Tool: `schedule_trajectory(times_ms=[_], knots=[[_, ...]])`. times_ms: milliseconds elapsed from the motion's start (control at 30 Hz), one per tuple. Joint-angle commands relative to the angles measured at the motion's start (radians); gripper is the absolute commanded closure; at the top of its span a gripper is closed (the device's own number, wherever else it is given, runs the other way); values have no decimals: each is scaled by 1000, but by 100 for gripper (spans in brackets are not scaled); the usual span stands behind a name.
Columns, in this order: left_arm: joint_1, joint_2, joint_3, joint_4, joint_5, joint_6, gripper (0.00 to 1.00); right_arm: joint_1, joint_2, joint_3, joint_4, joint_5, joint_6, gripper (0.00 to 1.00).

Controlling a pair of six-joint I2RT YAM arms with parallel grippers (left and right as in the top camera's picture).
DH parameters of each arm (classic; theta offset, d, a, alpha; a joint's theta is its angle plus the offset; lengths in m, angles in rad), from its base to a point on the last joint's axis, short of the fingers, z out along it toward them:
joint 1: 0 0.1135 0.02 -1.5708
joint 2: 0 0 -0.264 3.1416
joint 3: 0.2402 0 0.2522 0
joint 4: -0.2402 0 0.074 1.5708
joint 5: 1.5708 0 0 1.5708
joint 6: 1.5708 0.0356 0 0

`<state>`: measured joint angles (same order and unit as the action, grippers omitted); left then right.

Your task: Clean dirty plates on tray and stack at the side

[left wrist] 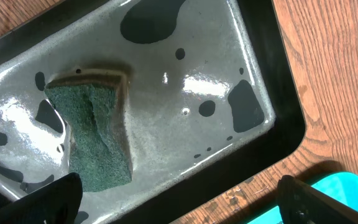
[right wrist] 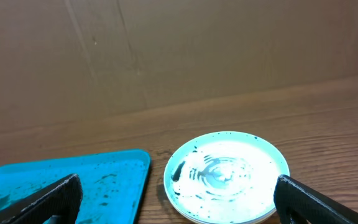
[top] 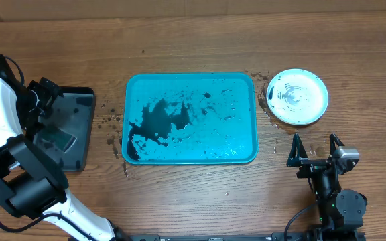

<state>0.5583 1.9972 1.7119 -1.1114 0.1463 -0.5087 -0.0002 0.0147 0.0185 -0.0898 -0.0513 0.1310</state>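
left hand (left wrist: pixel 179 200) spread above sponge (left wrist: pixel 95 140)

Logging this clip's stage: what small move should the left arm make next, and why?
Probably lower the left gripper and close on the green sponge: its jaws stand open above it in the black tray, and the plate beside the turquoise tray shows dark smears.

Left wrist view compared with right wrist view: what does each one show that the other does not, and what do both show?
Only left wrist: a green rectangular sponge lying in a wet black rectangular plastic tray. Only right wrist: a round pale plate with black smears, and a brown wall behind. Both: a corner of the turquoise plastic tray and the wooden table.
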Motion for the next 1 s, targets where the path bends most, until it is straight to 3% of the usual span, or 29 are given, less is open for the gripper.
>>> schedule_trajectory(times_ms=[0, 200, 400, 533, 633, 667, 833, 967], knots=[[4, -3, 19, -2, 4, 15, 0, -2, -12, -10, 8, 10, 8, 0], [5, -86, 19, -3, -1, 16, 0, -2, -12, -10, 8, 10, 8, 0], [-15, -341, 12, -127, 10, 27, 0, -2, -12, -10, 8, 10, 8, 0], [-86, -478, -57, -103, 8, 65, 0, -2, -12, -10, 8, 10, 8, 0], [-182, -613, -194, 27, 11, 130, 0, -2, -12, -10, 8, 10, 8, 0], [-216, -658, -244, 47, 43, 105, 0, -2, -12, -10, 8, 10, 8, 0], [-361, -884, -534, 269, -73, -11, 0, -2, -12, -10, 8, 10, 8, 0], [-381, -1023, -706, 264, -156, -11, 0, -2, -12, -10, 8, 10, 7, 0]])
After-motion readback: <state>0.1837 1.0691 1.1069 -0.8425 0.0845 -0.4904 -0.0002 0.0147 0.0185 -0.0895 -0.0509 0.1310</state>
